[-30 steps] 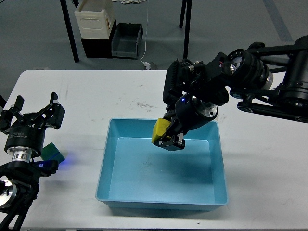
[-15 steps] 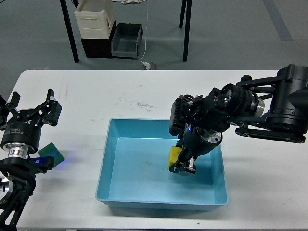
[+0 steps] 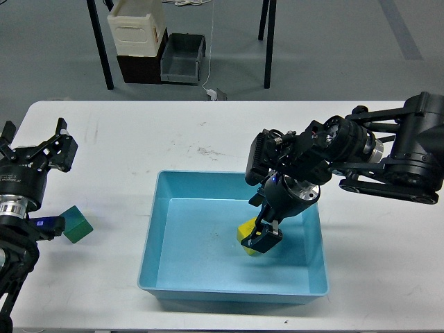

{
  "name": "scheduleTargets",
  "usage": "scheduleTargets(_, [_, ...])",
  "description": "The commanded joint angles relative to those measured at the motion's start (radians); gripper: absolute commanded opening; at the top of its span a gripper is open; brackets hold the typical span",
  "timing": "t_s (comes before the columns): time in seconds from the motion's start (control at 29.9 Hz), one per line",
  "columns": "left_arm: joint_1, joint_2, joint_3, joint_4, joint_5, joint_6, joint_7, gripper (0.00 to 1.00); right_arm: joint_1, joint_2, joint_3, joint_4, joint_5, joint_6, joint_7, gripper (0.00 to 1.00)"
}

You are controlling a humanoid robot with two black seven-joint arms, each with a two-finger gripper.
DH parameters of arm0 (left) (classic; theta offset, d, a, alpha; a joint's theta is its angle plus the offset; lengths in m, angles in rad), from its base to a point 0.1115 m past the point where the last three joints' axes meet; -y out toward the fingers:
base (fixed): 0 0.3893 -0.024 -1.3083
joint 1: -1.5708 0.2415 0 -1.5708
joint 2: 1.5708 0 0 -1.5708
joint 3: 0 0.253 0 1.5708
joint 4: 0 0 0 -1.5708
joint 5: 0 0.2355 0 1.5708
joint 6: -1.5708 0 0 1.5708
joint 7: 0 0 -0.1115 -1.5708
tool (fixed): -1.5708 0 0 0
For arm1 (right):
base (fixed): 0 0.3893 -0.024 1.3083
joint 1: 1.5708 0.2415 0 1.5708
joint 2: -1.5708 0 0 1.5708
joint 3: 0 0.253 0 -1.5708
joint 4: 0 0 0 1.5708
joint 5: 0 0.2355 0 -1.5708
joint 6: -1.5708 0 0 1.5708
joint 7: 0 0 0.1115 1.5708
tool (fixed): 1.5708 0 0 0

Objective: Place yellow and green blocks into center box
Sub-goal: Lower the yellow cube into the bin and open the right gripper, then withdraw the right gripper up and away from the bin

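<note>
**A:** What are the fingers doing?

**B:** The right gripper (image 3: 261, 237) reaches down into the light-blue tray (image 3: 161, 208) from the right. Its dark fingers sit against the yellow block (image 3: 245, 228), but the view is too dark and crowded to tell whether they clamp it or stand apart from it. The left gripper (image 3: 36, 147), at the left edge of the white table (image 3: 139, 139), has its fingers spread wide with nothing between them.

**A:** Where are the blocks?

**B:** The yellow block is low inside the tray, right of the middle of the floor; whether it touches the floor cannot be told. The green block (image 3: 76, 225) lies on the table, well left of the tray, just beside the left arm's wrist and nearer the table's front than the spread fingers.

**A:** Anything else around?

**B:** Beyond the table's far edge, on the grey floor, a cream bin (image 3: 137, 26) sits on a black bin (image 3: 141, 68), with a dark grey bin (image 3: 182, 59) beside them.
</note>
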State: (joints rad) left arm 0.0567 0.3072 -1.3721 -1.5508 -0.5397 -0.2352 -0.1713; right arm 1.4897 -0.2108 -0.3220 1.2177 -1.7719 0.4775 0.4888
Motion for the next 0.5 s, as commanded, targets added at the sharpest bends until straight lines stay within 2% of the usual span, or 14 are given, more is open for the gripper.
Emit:
scheduleTargets(0.0, [-0.003, 0.035, -0.009, 0.000, 0.006, -0.070, 0.001, 1.00, 0.000, -0.005, 0.082, -0.021, 0.023, -0.002, 0.000, 0.98])
scheduleTargets(0.17, [-0.011, 0.096, -0.021, 0.006, 0.127, -0.092, -0.016, 1.00, -0.003, -0.028, 0.176, -0.035, 0.028, -0.002, 0.000, 0.98])
scheduleTargets(0.23, [-0.018, 0.096, -0.065, 0.009, 0.238, -0.091, -0.046, 1.00, -0.009, -0.035, 0.236, -0.035, 0.029, -0.005, 0.000, 0.98])
scheduleTargets(0.43, [-0.038, 0.096, -0.157, 0.043, 0.630, -0.079, -0.223, 1.00, -0.092, -0.070, 0.481, -0.052, 0.037, -0.005, 0.000, 0.98])
scheduleTargets(0.47, [-0.049, 0.096, -0.159, 0.058, 0.688, -0.079, -0.262, 1.00, -0.112, -0.070, 0.535, -0.055, 0.037, -0.005, 0.000, 0.98])
